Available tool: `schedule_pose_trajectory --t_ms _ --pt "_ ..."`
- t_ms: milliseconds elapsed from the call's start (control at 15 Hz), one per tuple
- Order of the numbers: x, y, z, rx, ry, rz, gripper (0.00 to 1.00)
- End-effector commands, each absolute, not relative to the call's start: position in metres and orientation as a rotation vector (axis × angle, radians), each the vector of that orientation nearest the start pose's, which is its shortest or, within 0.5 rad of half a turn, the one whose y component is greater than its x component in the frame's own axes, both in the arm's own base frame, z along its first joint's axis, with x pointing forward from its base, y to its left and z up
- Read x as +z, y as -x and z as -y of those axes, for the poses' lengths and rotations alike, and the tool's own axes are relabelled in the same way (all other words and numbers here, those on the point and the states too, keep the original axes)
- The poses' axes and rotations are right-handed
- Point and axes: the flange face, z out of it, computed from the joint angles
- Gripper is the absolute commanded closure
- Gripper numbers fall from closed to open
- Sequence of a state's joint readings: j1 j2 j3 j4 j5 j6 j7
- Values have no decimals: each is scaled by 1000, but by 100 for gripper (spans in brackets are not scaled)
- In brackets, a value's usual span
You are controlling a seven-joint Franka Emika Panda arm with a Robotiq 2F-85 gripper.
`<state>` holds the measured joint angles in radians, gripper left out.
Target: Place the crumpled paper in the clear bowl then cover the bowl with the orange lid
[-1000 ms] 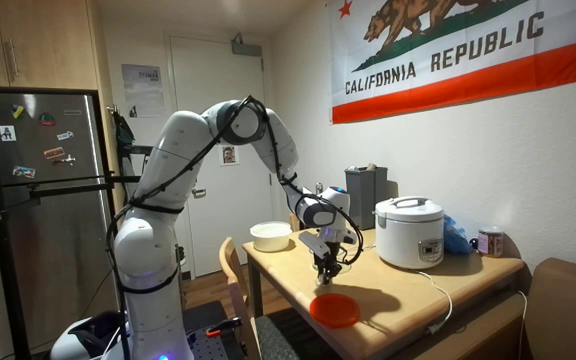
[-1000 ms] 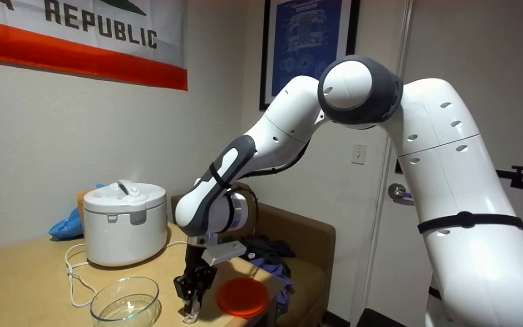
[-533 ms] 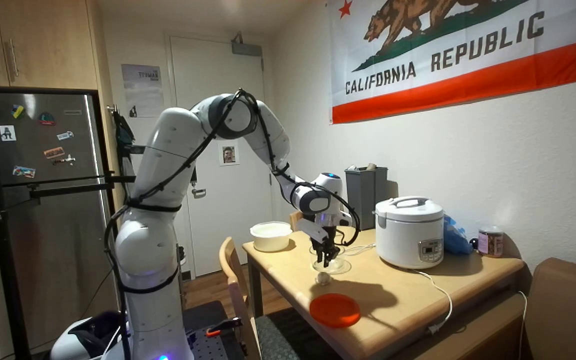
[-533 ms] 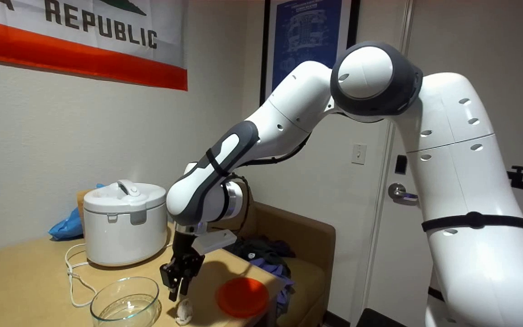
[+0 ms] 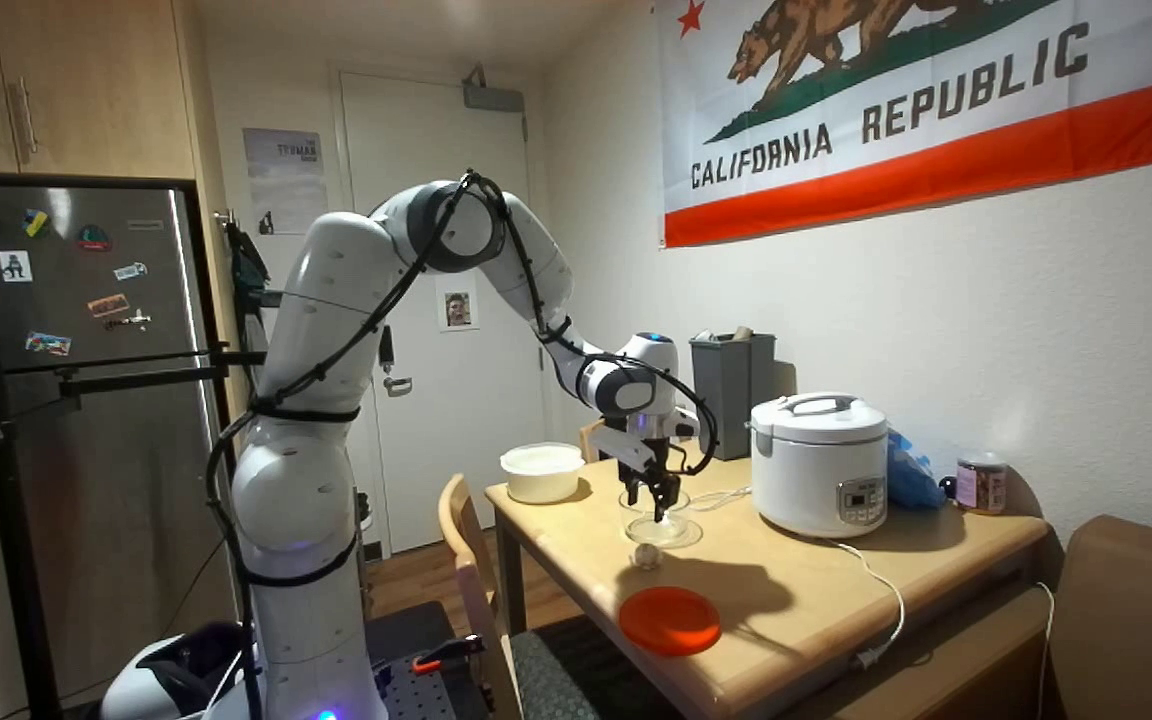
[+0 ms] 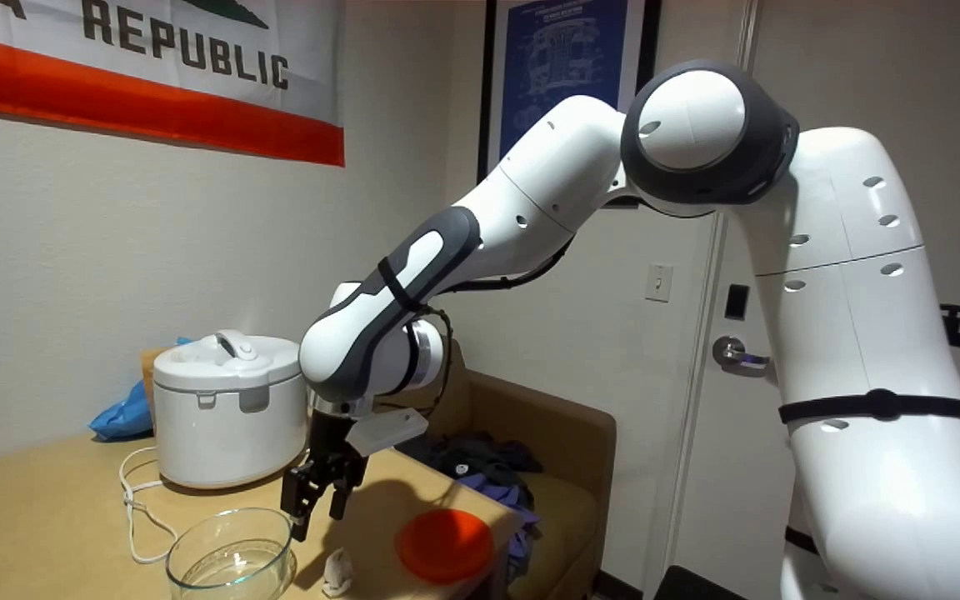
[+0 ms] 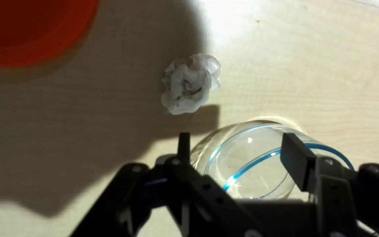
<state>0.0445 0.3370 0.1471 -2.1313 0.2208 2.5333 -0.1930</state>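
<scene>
A pale wood-grain worktop (image 5: 836, 615) stands against a wall (image 5: 896, 330) hung with a California flag (image 5: 936, 115). On it are a white rice cooker (image 5: 819, 470), its white power cord (image 5: 881, 580) trailing to the edge, a blue plastic bag (image 5: 914, 478) and a small jar (image 5: 982, 485) beyond it, and a white bowl (image 5: 542, 480) at a corner. A grey bin (image 5: 721, 400) rises by the wall. Around the room are a pale door (image 5: 446, 330), a stainless-steel refrigerator (image 5: 96, 260), a wooden chair (image 5: 474, 595) beside the worktop and, in an exterior view, a brown upholstered seat (image 6: 576, 475) piled with clothes (image 6: 488, 460).

The crumpled paper (image 7: 191, 84) rests on the worktop between the clear glass bowl (image 6: 230, 562) and the orange lid (image 5: 670, 621), near the bowl but outside it. The lid lies flat by the worktop's edge. The tool (image 6: 319, 518) hangs close to the bowl's rim, its fingers (image 7: 296, 161) spread apart; whether one touches the glass cannot be told.

A second ago the tool was low, fingertips at the paper; half a second ago it was just above, fingers less widely parted. Now it is higher and nearer the bowl, while paper, bowl and lid sit where they were half a second ago.
</scene>
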Motion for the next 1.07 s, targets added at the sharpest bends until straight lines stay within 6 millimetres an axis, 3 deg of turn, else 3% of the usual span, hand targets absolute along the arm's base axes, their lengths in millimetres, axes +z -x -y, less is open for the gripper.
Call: schedule_pose_trajectory --t_ms 0,200,467,733,867,1000 --pt "249 -568 -103 -77 2953 278 16" --pt "230 -566 -101 -24 2949 265 20" --pt "207 -563 -96 33 2948 245 17" --pt "197 -562 -86 57 2947 213 15" --pt "192 -563 -85 70 2943 206 20" --pt "185 -563 -86 90 2943 202 34"
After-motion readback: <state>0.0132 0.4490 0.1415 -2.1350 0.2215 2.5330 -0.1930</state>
